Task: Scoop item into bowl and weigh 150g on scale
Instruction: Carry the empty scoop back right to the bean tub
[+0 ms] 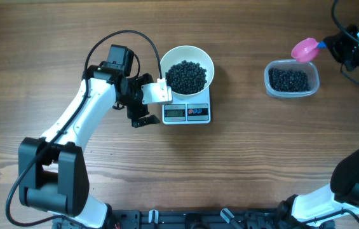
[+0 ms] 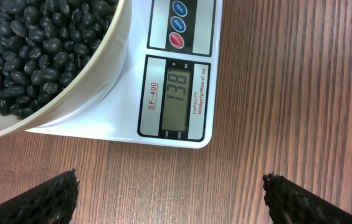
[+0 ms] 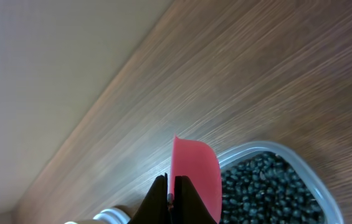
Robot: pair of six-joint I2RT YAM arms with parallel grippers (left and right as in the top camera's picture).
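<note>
Black left fingers (image 2: 46,198), how do they stand?
— Spread wide, empty, the scale (image 2: 176,99) just ahead; the bowl (image 2: 82,87) of beans (image 2: 32,50) sits on it.
— Right fingers (image 3: 159,200)?
— Pinching a pink scoop (image 3: 194,168), just beside the tub (image 3: 274,145), near the table's (image 1: 243,159) far right corner.

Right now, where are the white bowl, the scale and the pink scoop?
bowl (image 1: 209,65): overhead view, on its bare white inner wall, right side.
scale (image 2: 177,96): left wrist view, on its grey display.
pink scoop (image 1: 305,49): overhead view, on its round cup.
</note>
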